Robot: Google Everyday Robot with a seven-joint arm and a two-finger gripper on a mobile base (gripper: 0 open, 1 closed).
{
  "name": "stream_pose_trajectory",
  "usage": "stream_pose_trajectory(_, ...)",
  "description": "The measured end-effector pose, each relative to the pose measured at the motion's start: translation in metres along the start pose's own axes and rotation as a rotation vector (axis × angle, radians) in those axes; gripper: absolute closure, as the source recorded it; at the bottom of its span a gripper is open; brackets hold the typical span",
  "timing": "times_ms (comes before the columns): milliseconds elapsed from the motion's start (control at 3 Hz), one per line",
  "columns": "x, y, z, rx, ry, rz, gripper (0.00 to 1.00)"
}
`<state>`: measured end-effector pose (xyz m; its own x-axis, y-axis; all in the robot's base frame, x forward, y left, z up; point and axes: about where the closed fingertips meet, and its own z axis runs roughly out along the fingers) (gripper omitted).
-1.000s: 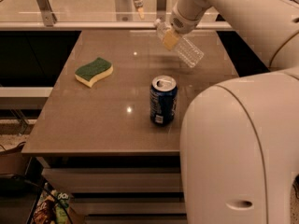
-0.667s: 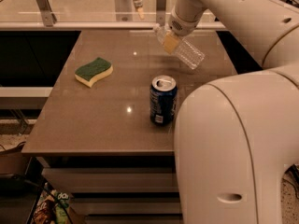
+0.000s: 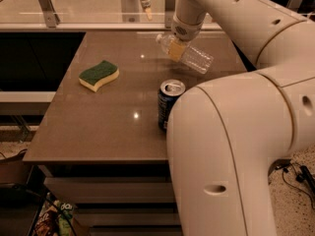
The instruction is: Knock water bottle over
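The water bottle is a clear ribbed plastic bottle. It is steeply tilted, nearly on its side, at the far right of the table, with its white cap end pointing left. My gripper reaches down from above and is closed around the bottle, which it partly hides. The bottle is held in my gripper.
A blue soda can stands upright near the front right of the brown table. A green and yellow sponge lies at the left. My arm's large white links cover the right side. A glass railing runs behind the table.
The bottle has tipped a little lower, its cap end shifting left. My arm's large link has moved further left and fills more of the view. The can and sponge have not moved.
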<state>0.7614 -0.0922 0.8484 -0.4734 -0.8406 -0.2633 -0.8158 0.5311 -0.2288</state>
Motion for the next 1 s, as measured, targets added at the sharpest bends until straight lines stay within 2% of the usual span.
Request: stream_pose_trajectory(1000,-0.0059,0.0129,0.0136,-0.086,0.067,-0.100,1.00)
